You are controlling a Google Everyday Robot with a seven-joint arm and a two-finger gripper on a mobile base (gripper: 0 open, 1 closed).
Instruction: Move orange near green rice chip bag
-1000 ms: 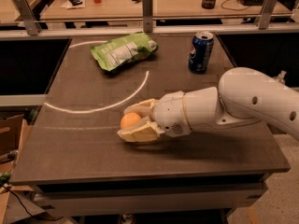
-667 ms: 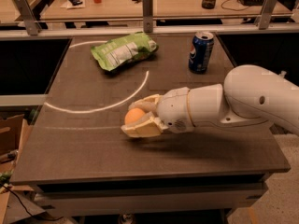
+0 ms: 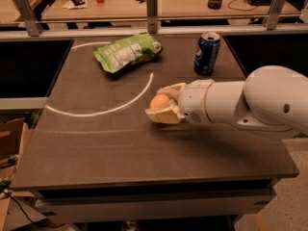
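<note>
Pincer (image 3: 155, 105) clamped on orange (image 3: 160, 101), well short of green rice chip bag (image 3: 126, 52); best carried level, released just beside bag.

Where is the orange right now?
The orange is held in the gripper near the middle of the table, in front of the blue soda can and the green rice chip bag.
</note>
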